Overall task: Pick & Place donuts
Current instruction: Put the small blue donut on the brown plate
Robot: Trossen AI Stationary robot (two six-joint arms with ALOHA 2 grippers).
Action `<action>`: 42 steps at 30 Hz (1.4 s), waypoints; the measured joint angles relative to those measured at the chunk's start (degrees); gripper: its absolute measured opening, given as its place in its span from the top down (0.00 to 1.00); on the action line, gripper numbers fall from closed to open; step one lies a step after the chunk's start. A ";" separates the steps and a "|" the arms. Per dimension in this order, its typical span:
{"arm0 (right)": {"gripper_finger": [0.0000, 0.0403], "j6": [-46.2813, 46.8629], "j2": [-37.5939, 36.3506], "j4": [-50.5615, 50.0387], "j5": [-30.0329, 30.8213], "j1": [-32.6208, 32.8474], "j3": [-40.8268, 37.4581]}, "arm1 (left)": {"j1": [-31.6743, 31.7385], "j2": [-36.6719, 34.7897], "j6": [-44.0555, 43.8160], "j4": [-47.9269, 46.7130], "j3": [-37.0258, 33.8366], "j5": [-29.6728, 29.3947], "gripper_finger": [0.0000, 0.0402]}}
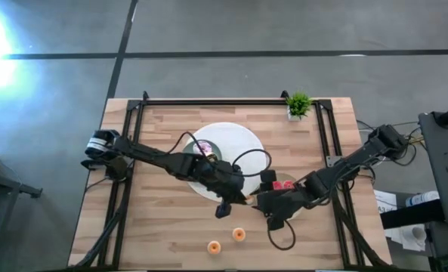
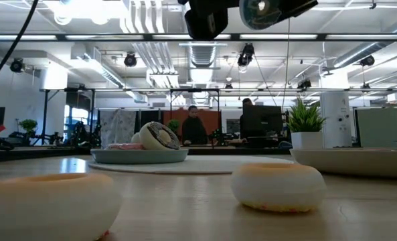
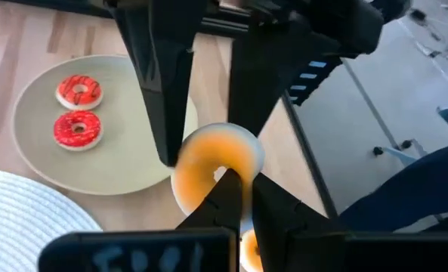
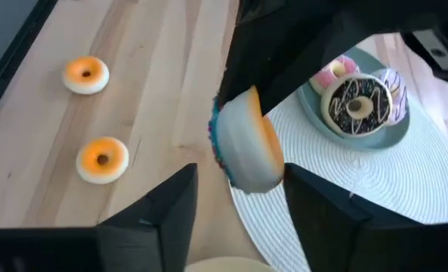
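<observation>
My left gripper (image 1: 237,198) (image 3: 245,185) is shut on a teal-iced donut (image 3: 212,162) (image 4: 246,140) and holds it in the air at the table's middle, beside the beige plate (image 3: 125,162). My right gripper (image 1: 260,200) (image 4: 240,172) is open. Its fingers (image 3: 167,113) stand on either side of that donut; I cannot tell if they touch it. Two more donuts (image 4: 85,75) (image 4: 103,159) lie flat on the wood near the near edge. Two red donuts (image 3: 78,91) (image 3: 77,128) lie on the beige plate. A chocolate donut (image 4: 357,102) and pale ones lie on the teal plate (image 4: 390,136). My left gripper pinches the donut's ring (image 3: 239,170) between its two fingers, with one fingertip (image 3: 225,185) at the hole. The donut is lifted clear of the table and stands on edge, its bare orange underside turned toward my left wrist.
The teal plate sits on a round white woven mat (image 4: 375,196) toward the far side. A small potted plant (image 1: 298,105) stands at the far right corner. Black frame rails run along the table's sides. People stand in the room beyond the table (image 2: 193,124).
</observation>
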 joint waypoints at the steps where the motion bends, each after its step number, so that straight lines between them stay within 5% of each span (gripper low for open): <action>1: 0.58 -0.16 0.21 0.04 0.00 -0.02 0.33 | 0.00 0.00 -0.02 0.03 0.00 0.64 1.00; 14: 0.80 0.03 0.41 0.23 -0.65 -0.47 1.26 | 0.00 0.70 -2.61 -0.01 0.00 1.32 1.00; 18: 0.88 5.18 0.20 -0.70 -4.73 -1.29 1.09 | -0.27 0.70 -5.23 -0.72 0.02 -6.19 0.97; 23: 0.96 14.37 0.14 -7.39 -7.38 -2.35 0.77 | -0.19 0.70 -5.74 -2.79 0.02 -15.50 0.78; 29: 0.96 29.94 -0.38 -16.90 -22.65 -6.38 -5.47 | -0.94 0.52 -4.20 -9.16 0.02 -27.58 0.58; 34: 0.96 36.74 -2.43 -14.88 -36.81 -6.77 -14.06 | -2.01 0.37 -5.67 -11.56 0.02 -26.50 0.55; 42: 0.94 47.05 -8.21 -7.96 -45.11 -8.57 -23.32 | -5.07 0.37 -7.31 -15.37 -0.06 -26.32 0.54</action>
